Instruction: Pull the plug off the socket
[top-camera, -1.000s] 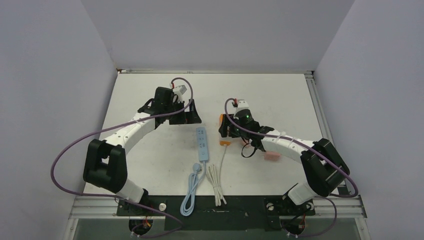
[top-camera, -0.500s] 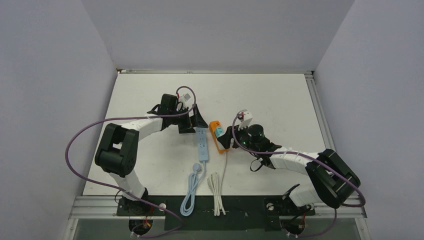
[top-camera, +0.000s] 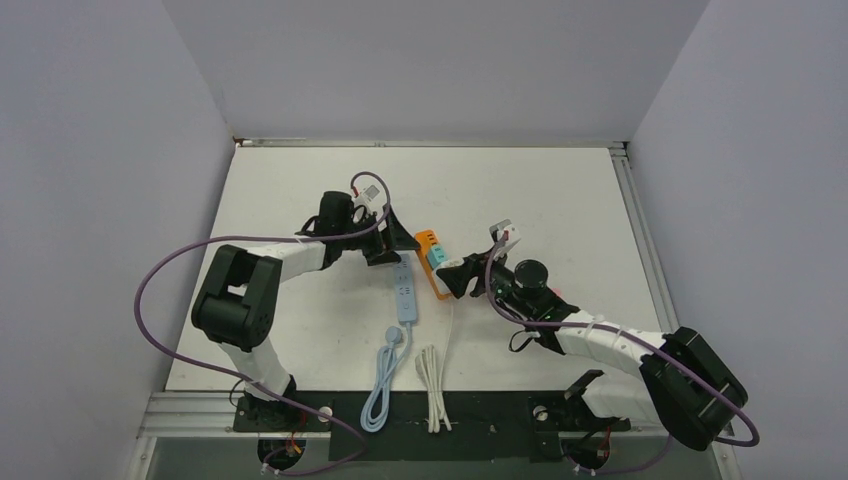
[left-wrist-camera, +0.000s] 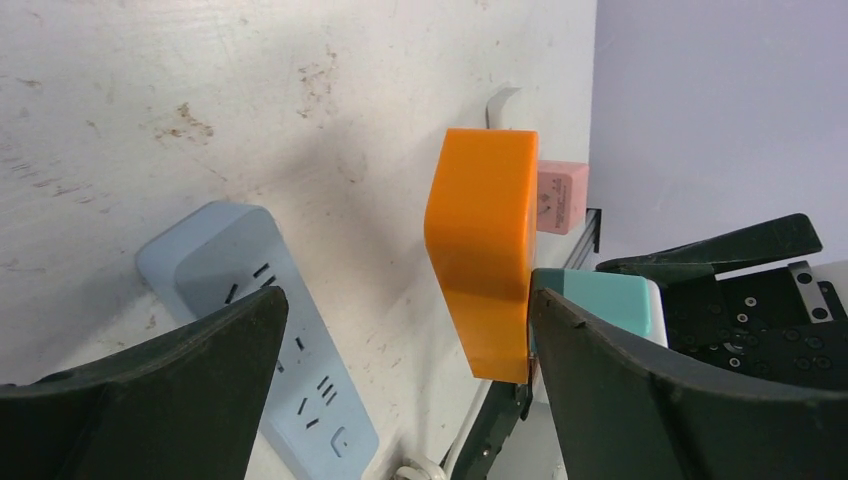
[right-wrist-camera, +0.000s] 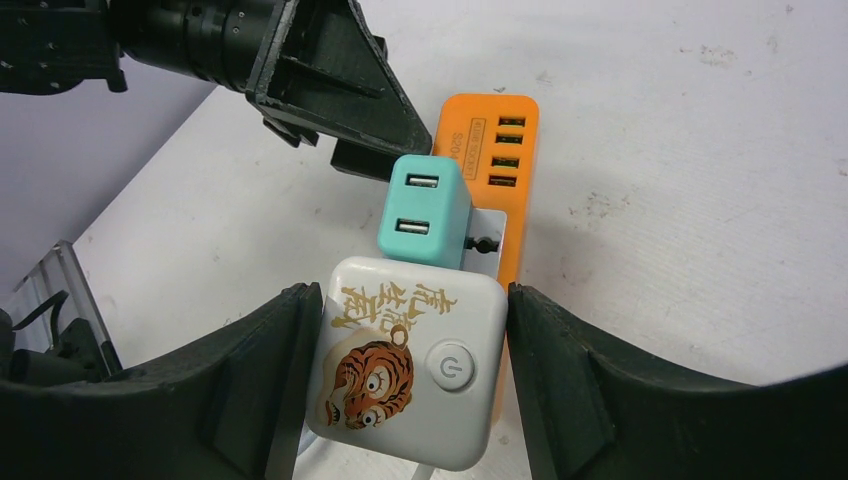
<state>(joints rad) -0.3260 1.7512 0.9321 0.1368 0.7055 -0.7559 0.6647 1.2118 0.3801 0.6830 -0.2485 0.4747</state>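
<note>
The orange socket strip (right-wrist-camera: 495, 150) is tipped on its side well above the table, between both arms. A teal plug (right-wrist-camera: 430, 210) with two USB ports sits in its white face. My right gripper (right-wrist-camera: 412, 300) is shut on the strip's white end block (right-wrist-camera: 405, 370), which bears a tiger picture and a power button; both fingers press its sides. My left gripper (left-wrist-camera: 408, 290) is open and straddles the strip's far end (left-wrist-camera: 482, 250). Its right finger (left-wrist-camera: 640, 380) lies against the teal plug (left-wrist-camera: 600, 295); the left finger hangs over the light-blue power strip. From above, the strip (top-camera: 432, 262) shows between the grippers.
A light-blue power strip (top-camera: 405, 290) lies just left of the orange one, its blue cord (top-camera: 385, 385) running to the near edge. A white cord (top-camera: 432, 370) is coiled beside it. A small pink block (left-wrist-camera: 560, 198) sits beyond the orange strip.
My right gripper lifted the orange strip and tilted it. My left gripper swung in around its far end, and its jaws have narrowed a little.
</note>
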